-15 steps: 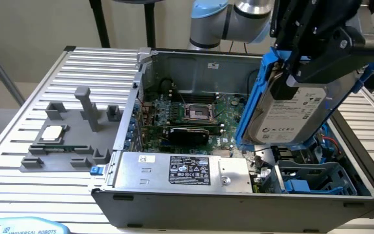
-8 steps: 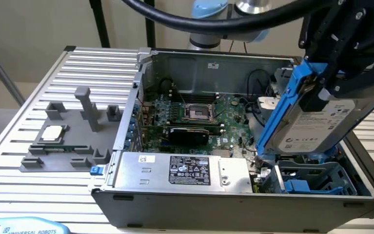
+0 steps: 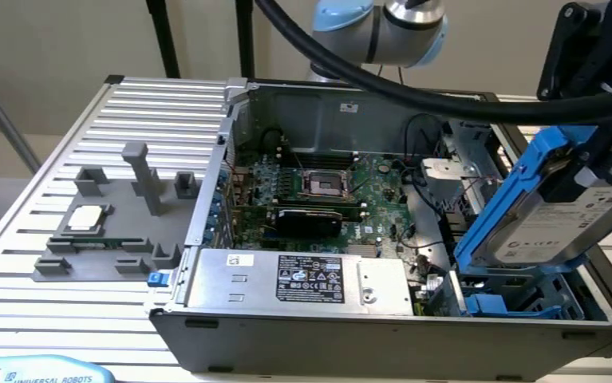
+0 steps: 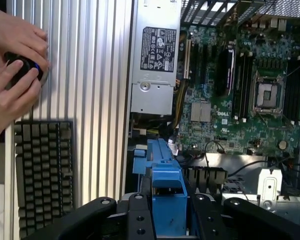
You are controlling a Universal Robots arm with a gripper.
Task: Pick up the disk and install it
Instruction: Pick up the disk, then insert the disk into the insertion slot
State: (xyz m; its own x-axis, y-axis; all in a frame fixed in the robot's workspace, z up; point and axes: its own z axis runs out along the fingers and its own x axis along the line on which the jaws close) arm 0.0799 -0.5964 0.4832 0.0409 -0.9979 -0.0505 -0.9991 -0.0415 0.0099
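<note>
Exterior view: black robot gripper (image 3: 602, 163) at the exterior view's right, jaws closed on the flat rectangular silver-grey disk (image 3: 556, 219) with white label and bright blue plastic bracket; disk held clear of the table, over the open grey metal computer case (image 3: 391, 339); long axis steeply slanted, lower end aimed down at the blue plastic drive bay (image 3: 508, 303) in the case corner just beneath; contact between the two cannot be told; large silver box with black label (image 3: 306, 279) and green motherboard (image 3: 317, 191) lie toward the exterior view's left of the bay. Wrist view: black fingers (image 4: 135, 220) flank the blue bracket of the disk (image 4: 165, 185), gripping it from both sides; case interior lies beyond the bracket; a person's hands (image 4: 12, 75) rest on a small black object beside a black keyboard (image 4: 40, 175), well apart from the gripper (image 4: 167, 222).
</note>
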